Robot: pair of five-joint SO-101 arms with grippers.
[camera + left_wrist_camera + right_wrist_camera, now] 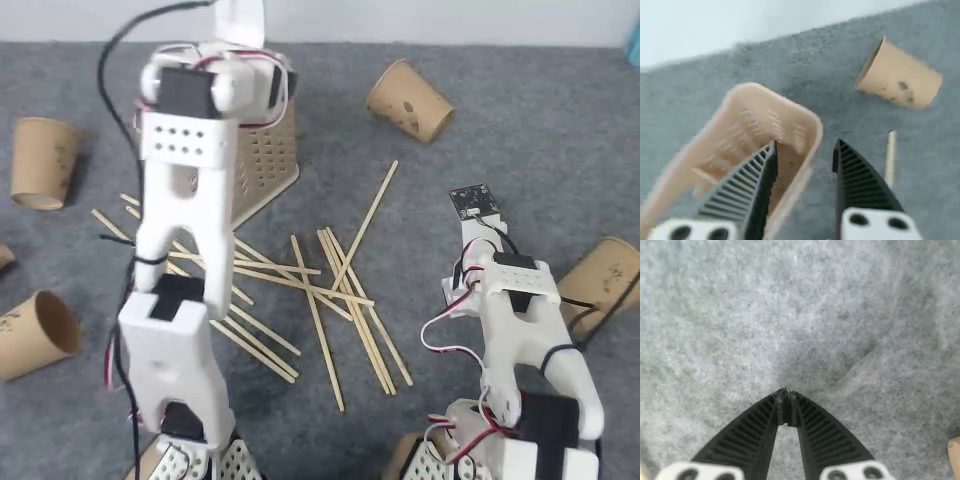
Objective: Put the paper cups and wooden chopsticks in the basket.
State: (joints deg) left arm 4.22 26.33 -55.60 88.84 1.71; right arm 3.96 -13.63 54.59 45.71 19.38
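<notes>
High view showed the basket (pixel 268 150) in the upper middle of the frame, partly covered by the left arm that stretched up from the lower left. Wooden chopsticks (pixel 330 280) lay scattered across the grey carpet (pixel 520 130) at centre frame. Paper cups lay on their sides: one at upper right (pixel 410 100), one at the left edge (pixel 45 160), one at lower left (pixel 35 335), one at the right edge (pixel 605 285).

Left wrist view had the left gripper (pixel 805 147) partly open and holding nothing, straddling the basket's rim (pixel 810 120), with one finger over the inside and the other outside.

Right wrist view had the right gripper (pixel 785 397) pinched together, empty, over bare carpet.
</notes>
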